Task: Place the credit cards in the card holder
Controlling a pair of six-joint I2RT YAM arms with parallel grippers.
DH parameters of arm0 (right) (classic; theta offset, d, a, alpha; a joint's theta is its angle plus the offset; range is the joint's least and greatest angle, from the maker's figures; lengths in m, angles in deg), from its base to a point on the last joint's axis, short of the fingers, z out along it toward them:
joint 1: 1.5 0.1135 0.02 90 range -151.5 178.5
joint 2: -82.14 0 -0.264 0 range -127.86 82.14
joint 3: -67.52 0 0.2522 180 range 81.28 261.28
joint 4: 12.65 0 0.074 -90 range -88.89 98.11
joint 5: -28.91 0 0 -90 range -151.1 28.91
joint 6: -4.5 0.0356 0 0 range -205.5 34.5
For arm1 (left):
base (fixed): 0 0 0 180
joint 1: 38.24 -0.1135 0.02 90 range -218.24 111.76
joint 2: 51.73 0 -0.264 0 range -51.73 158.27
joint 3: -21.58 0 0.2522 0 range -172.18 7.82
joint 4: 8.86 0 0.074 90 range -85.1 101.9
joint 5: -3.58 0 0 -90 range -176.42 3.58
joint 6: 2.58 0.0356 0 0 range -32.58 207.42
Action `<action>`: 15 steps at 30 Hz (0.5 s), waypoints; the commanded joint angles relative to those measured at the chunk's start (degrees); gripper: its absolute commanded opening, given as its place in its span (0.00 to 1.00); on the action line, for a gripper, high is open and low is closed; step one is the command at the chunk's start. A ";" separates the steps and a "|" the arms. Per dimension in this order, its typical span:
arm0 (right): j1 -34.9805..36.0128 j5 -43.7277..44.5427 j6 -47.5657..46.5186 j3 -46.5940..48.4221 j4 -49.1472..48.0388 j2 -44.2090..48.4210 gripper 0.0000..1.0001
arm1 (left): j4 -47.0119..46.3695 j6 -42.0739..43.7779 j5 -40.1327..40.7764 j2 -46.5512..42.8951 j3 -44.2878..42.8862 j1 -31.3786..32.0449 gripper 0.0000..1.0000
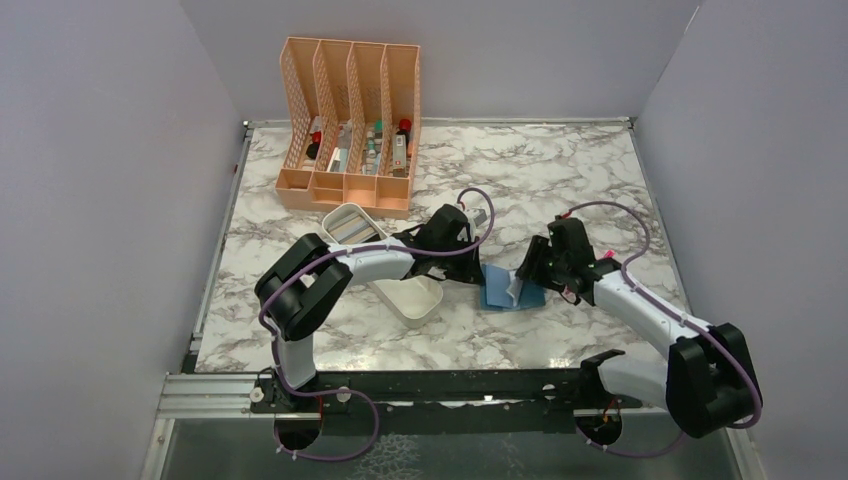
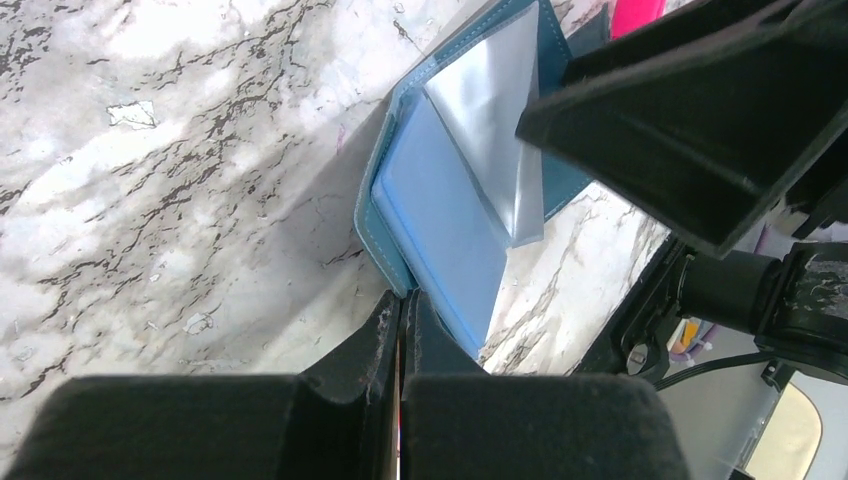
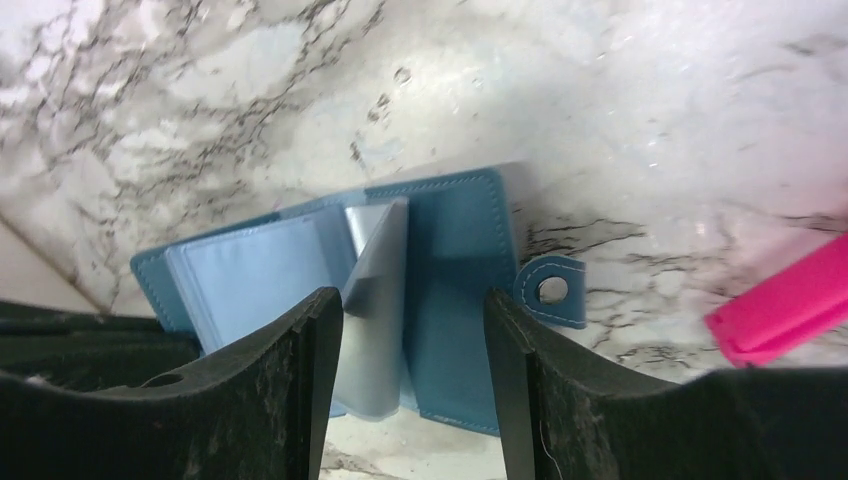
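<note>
Card holder [image 3: 455, 250] lies open on the marble-patterned table [image 1: 560, 170], its left side tilted up, between the two grippers. I judge it light and limp: a teal stitched cover with a soft spine and glossy clear plastic sleeves [image 3: 375, 290] inside, one leaf standing up. The sleeves look slippery and would likely buckle if pushed. The cover edge or the snap tab [image 3: 550, 290] offers a firmer hold, and the cover will probably need pinning while a card enters.

Right gripper [image 3: 412, 300] has its fingers wide apart, straddling the raised leaf and holding nothing. Left gripper [image 2: 400, 315] sits at the holder's near edge, fingers pressed to a hairline slit; I cannot tell whether a card is pinched there.

Credit cards I cannot identify with certainty; pale flat pieces lie in the white tray [image 1: 352, 225].
</note>
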 commanded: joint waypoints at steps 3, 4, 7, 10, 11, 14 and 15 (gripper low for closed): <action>-0.04 15.25 1.72 5.37 9.61 -0.08 0.59 | 1.48 1.46 0.63 1.28 -2.27 0.34 0.00; -0.04 16.81 1.69 5.95 10.26 0.68 0.60 | 1.50 1.60 0.57 1.47 -2.37 0.30 0.00; -0.04 20.08 1.14 8.68 12.81 1.53 0.60 | 1.53 1.74 0.28 1.96 -2.77 0.28 0.00; -0.04 19.20 0.26 11.67 15.75 1.49 0.59 | 1.61 1.66 -0.09 2.03 -3.12 0.31 0.00; -0.04 17.08 -0.19 12.24 15.97 1.90 0.57 | 1.57 1.65 -0.12 2.01 -3.18 0.35 0.00; 0.04 7.32 -0.74 13.02 14.29 4.88 0.52 | 1.71 1.45 -0.54 2.10 -3.71 0.27 0.00; 0.07 3.91 -0.55 12.85 12.86 5.90 0.51 | 1.76 1.27 -0.75 2.08 -3.91 0.27 0.00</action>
